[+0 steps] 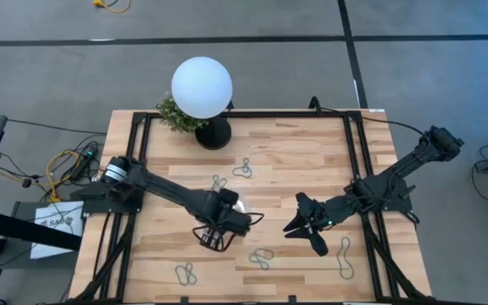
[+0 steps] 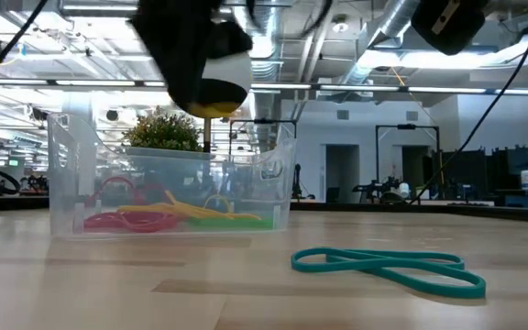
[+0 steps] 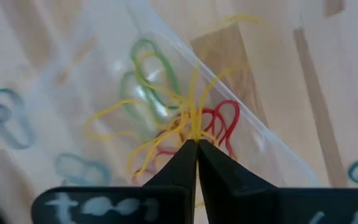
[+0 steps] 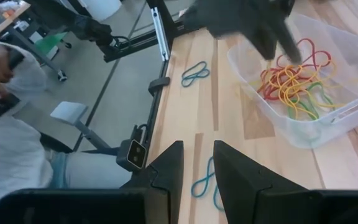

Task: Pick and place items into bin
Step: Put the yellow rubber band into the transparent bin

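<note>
1. The bin (image 2: 168,188) is a clear plastic tray standing on the wooden table (image 1: 286,161), near the table's middle and slightly toward the left arm's side.
2. The bin holds a tangle of red, yellow and green bands (image 4: 294,84); in the low view they lie flat on its floor.
3. The left gripper (image 3: 197,144) is positioned over the bin. Its fingers are pressed together, pinching a yellow band (image 3: 194,121) at their tips; the band's loops fan out above the bands in the bin.
4. Loose bands lie on the table outside the bin:
   - a teal band (image 2: 388,268) twisted into a figure-eight, close to the low camera;
   - a teal band (image 1: 242,168) between the bin and the lamp;
   - a band (image 1: 261,257) and another band (image 1: 185,273) toward the near edge;
   - a long band (image 1: 344,257) just beside the right gripper.
5. The right gripper (image 1: 312,227) hovers above the table, apart from the bin. Its fingers stand partly apart with a narrow gap and grip nothing.
6. A white globe lamp (image 1: 202,87) on a black base and a small green plant (image 1: 174,114) stand at the far edge.
7. A person (image 4: 11,149) sits beside the table at its near edge.
</note>
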